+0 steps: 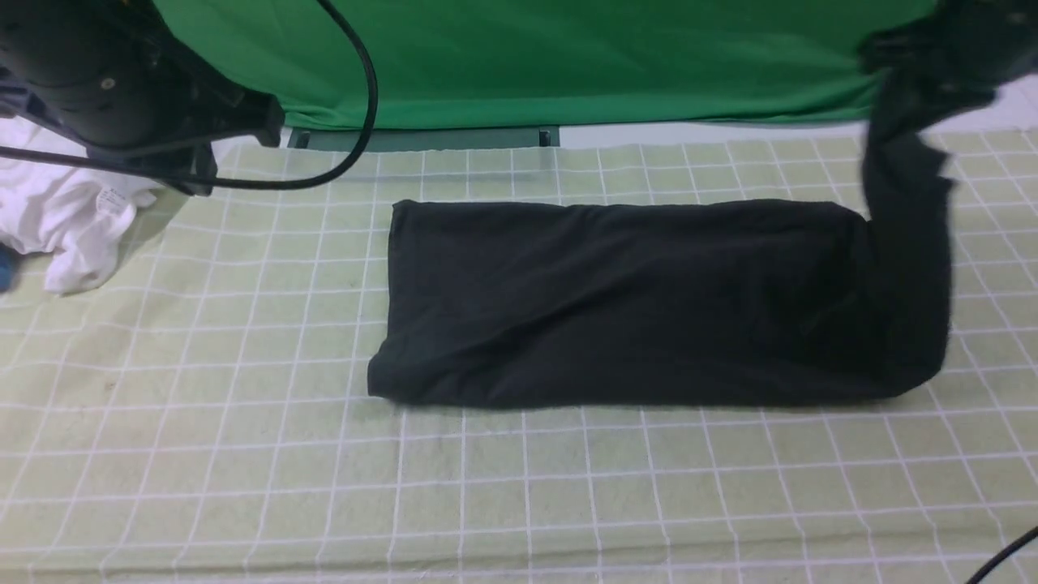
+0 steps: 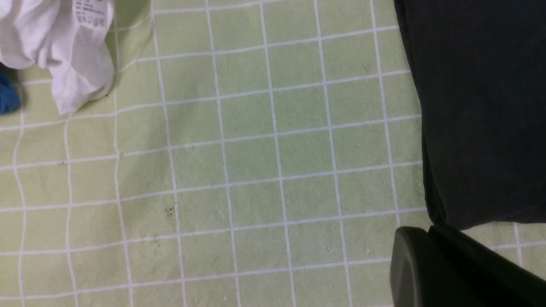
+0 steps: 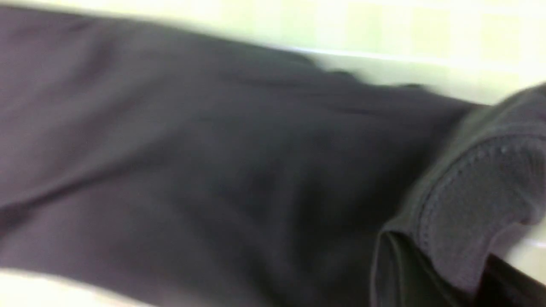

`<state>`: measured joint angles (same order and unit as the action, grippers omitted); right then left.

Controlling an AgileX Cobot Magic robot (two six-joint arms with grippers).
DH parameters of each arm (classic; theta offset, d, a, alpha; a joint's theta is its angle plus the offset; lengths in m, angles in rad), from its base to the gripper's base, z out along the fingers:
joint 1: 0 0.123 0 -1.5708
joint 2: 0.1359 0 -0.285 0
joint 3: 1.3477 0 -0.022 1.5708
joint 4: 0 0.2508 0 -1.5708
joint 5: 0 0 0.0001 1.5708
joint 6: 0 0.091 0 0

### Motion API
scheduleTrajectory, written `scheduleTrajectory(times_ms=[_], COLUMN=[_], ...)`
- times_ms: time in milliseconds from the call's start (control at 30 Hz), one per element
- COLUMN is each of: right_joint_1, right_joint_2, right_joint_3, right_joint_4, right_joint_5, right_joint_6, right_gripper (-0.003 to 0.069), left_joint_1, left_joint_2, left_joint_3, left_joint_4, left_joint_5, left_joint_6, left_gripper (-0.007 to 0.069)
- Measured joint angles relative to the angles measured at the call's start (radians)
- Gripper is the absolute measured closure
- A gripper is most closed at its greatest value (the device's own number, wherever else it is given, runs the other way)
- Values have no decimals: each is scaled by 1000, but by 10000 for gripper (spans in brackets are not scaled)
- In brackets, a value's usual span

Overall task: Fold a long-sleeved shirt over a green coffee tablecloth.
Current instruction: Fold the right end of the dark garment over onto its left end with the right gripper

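Note:
The long-sleeved shirt (image 1: 616, 300) lies as a long black band across the middle of the green coffee tablecloth (image 1: 243, 454). Its right end rises off the cloth to my right gripper (image 1: 924, 57), high at the table's far right. In the right wrist view, that gripper (image 3: 448, 273) is shut on a stitched hem of the shirt (image 3: 473, 200). My left gripper (image 2: 426, 238) hovers above the tablecloth (image 2: 256, 170) beside the shirt's left end (image 2: 477, 106). It is shut and holds nothing. The shirt's print and neck label are hidden.
A crumpled white garment (image 1: 65, 219) with a small tag lies at the table's far left, next to a bit of blue (image 2: 6, 96). A plain bright green backdrop (image 1: 568, 57) hangs behind the table. My left arm (image 1: 122, 81) and its cable fill the upper left.

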<state>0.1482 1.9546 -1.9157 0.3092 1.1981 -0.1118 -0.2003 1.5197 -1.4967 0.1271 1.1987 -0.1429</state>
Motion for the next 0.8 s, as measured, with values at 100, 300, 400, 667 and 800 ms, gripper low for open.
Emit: scheduleTrajectory(times_ms=[100, 300, 400, 667, 800], right_joint_1=[105, 300, 365, 473, 506], right_joint_2=[26, 106, 151, 270, 323], right_joint_3=[-9, -37, -67, -107, -107], right_joint_4=[29, 65, 105, 159, 202], right_joint_5=[-40, -157, -194, -315, -372], right_joint_6=[8, 39, 46, 76, 79], right_gripper=[580, 580, 580, 580, 566], left_joint_1=[0, 0, 0, 0, 0], left_joint_2=[0, 0, 0, 0, 0], left_joint_3=[0, 0, 0, 1, 0], left_joint_4=[-8, -18, -20, -23, -25], left_joint_5=[1, 0, 0, -5, -8], left_joint_6=[5, 9, 9, 10, 17], left_gripper=[613, 613, 613, 613, 613])
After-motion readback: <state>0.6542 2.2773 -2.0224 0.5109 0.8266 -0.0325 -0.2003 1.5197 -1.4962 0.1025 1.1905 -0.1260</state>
